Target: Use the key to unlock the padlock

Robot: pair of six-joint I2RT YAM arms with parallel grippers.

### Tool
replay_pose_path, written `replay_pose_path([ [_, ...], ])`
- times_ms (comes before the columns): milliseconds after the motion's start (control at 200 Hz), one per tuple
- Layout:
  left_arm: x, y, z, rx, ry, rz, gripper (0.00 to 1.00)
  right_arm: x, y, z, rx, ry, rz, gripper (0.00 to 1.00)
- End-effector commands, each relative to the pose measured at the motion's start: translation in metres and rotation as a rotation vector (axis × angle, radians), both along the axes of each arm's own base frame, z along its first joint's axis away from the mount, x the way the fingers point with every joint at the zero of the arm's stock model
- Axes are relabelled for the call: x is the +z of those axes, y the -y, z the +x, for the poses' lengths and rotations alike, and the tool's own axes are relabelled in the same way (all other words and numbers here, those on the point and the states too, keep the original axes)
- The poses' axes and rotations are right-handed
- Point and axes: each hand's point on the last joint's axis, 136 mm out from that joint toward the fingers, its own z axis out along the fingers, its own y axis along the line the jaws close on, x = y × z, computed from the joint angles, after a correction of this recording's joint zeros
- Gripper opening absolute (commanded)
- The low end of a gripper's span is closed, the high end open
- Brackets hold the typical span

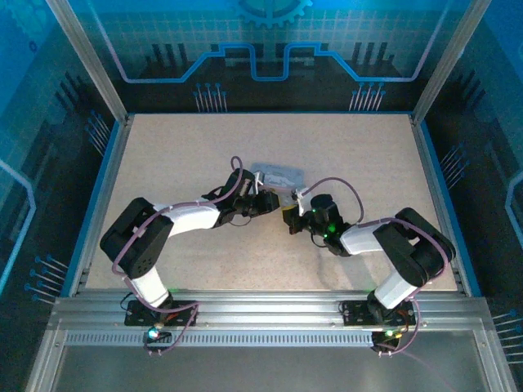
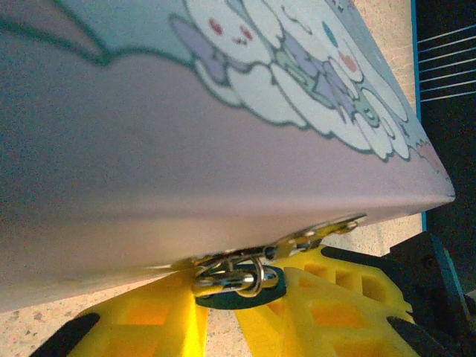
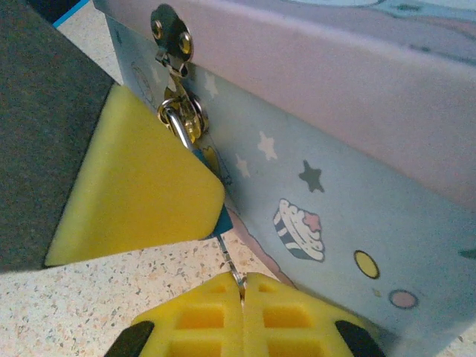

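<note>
Padlock (image 2: 245, 296) hung on hasp (image 3: 171, 37) of cartoon tin (image 2: 223, 111), clamped by left gripper (image 2: 227, 320). Key (image 3: 229, 256) pinched in closed right gripper (image 3: 242, 288), long axis aimed straight ahead at padlock base; insertion depth not discernible.

- A robotics lab cell: a speckled beige tabletop (image 1: 163, 163) sits walled in by blue-lit panels.
- The back panel (image 1: 270, 49) at 12 o'clock carries a gear and circuit-line graphic.
- Bare aluminium posts (image 1: 86, 57) rise at 11 and 1 o'clock.
- Slotted aluminium rails (image 1: 270, 306) at 6 o'clock carry two bolted robot arms (image 1: 188, 219), with purple cables looped along them.
</note>
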Motion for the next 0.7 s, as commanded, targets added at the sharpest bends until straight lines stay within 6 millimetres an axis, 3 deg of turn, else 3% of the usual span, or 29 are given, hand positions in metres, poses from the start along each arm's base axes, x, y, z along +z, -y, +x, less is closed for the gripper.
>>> replay_pose_path([
  [0,0.036,0.019,-0.004,-0.068,0.048,-0.079,0.29,0.037,-0.007,0.026,-0.019,0.114,0.079,0.0],
  [420,0.036,0.024,-0.003,-0.069,0.041,-0.092,0.29,0.05,-0.015,0.035,-0.02,0.119,0.128,0.0],
  [695,0.025,0.028,0.0,-0.062,0.014,-0.115,0.28,0.027,-0.006,0.026,-0.048,0.061,0.113,0.0],
])
